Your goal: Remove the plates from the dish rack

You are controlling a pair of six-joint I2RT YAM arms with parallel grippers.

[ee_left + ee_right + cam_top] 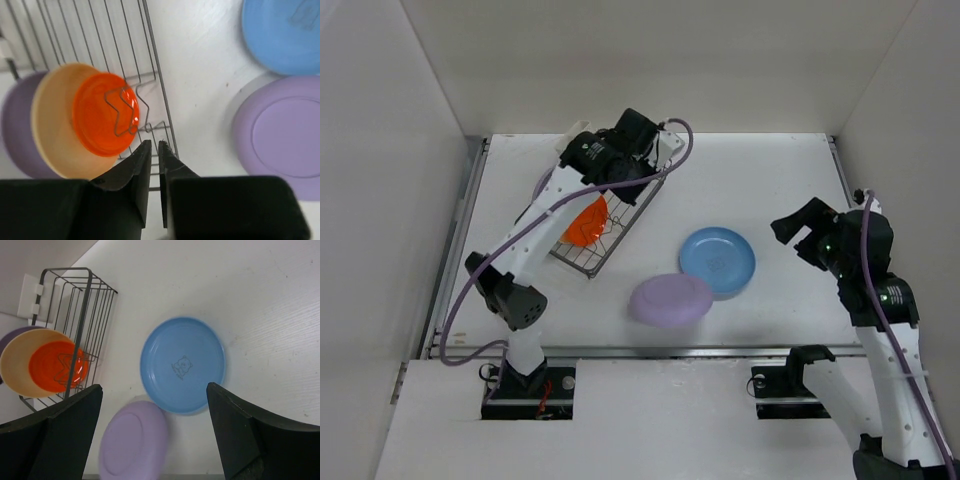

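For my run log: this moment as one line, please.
left gripper shut over dish rack | right gripper open, empty | racked: orange plate, tan plate, purple plate | unloaded: blue plate, lavender plate

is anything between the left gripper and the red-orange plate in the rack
No separate object, only the dish rack itself: in the left wrist view one of its wavy wires crosses the face of the red-orange plate, between it and the shut left gripper.

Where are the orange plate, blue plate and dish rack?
orange plate [92, 112], left wrist view, on its inner face.
blue plate [182, 365], right wrist view, on its printed centre.
dish rack [81, 315], right wrist view, on its frame bar.
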